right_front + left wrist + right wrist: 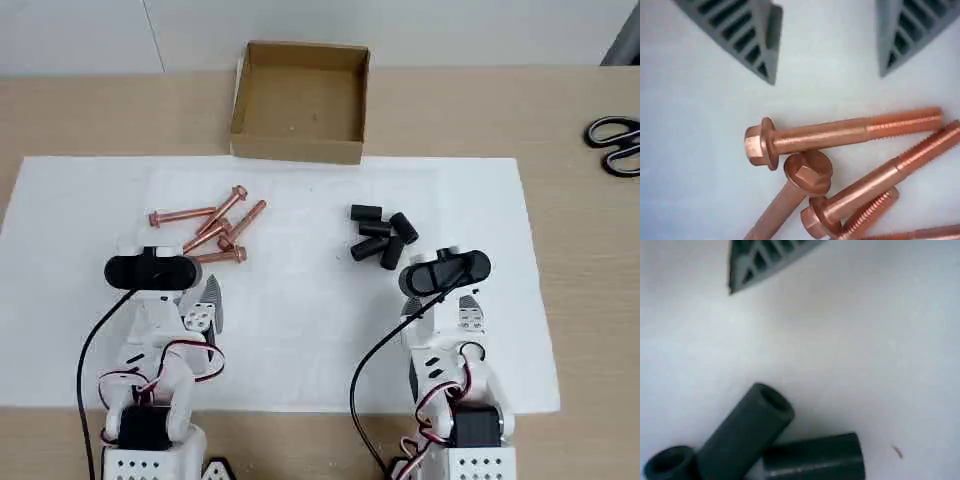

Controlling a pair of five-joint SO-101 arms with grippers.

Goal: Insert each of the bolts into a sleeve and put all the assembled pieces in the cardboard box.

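Observation:
Several copper bolts (213,228) lie in a loose pile on the white sheet, left of centre. In the left wrist view they show close up (840,134), just beyond my left gripper (827,72), which hangs open above bare paper and holds nothing. A cluster of black sleeves (382,238) lies right of centre, directly ahead of the right arm (445,272). Three sleeves (747,427) lie close together in the right wrist view, apart from one grey finger (757,262); wide bare paper lies beside that finger. The cardboard box (297,148) stands open at the back.
A white paper sheet (300,340) covers the wooden table between the arms and the box. Black-handled scissors (613,145) lie on the wood at the far right. The left arm (150,272) stands just short of the bolt pile.

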